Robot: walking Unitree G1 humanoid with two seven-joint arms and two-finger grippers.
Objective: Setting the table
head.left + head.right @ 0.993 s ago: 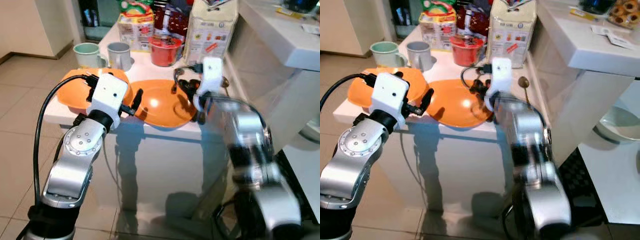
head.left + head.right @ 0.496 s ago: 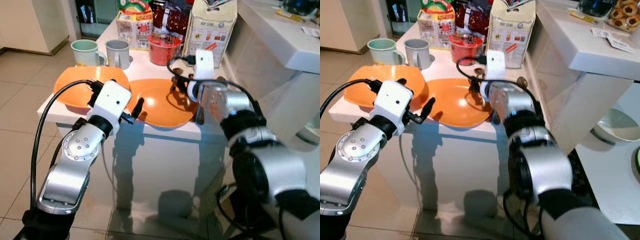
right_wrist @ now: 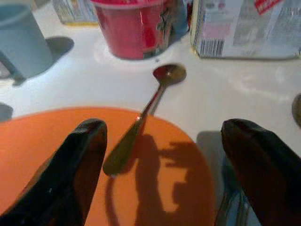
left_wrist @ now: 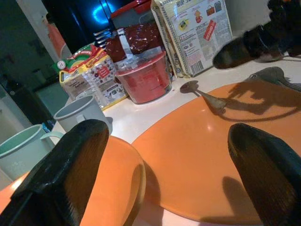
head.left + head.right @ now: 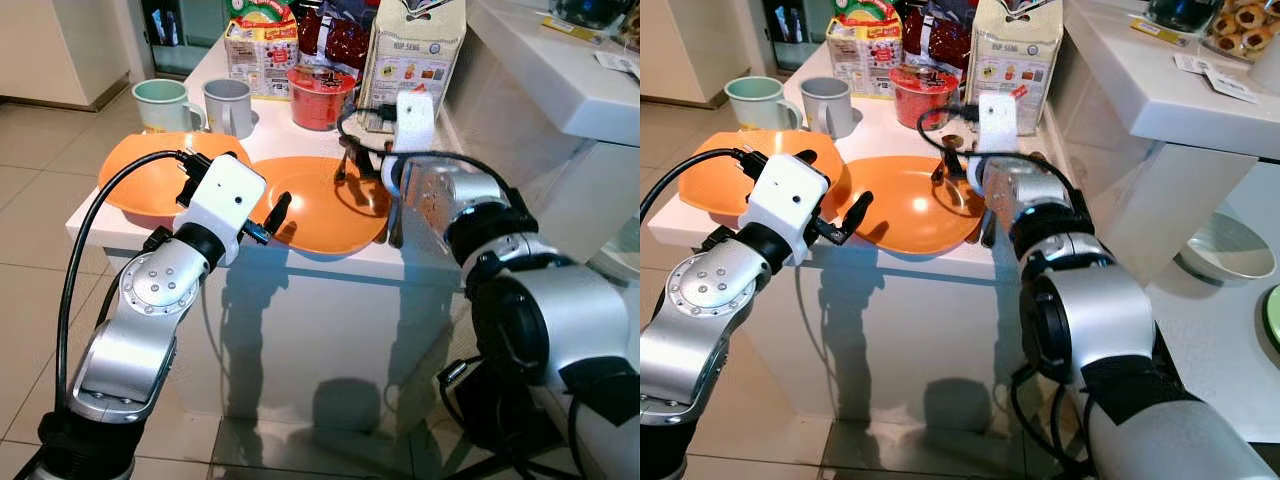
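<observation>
White table (image 5: pixel 290 135) carries two orange plates; near plate (image 5: pixel 325 205) at 6 o'clock. Right gripper (image 3: pixel 164 141), empty and spread wide, has swung in over its 1 o'clock rim since a second ago, lining up on spoon (image 3: pixel 141 115); left gripper (image 4: pixel 169 155) wide too.

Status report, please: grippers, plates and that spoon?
Left gripper open at near plate's edge. Right gripper open above spoon, whose handle rests on that plate's far rim. Second plate alongside; red tub close behind.
</observation>
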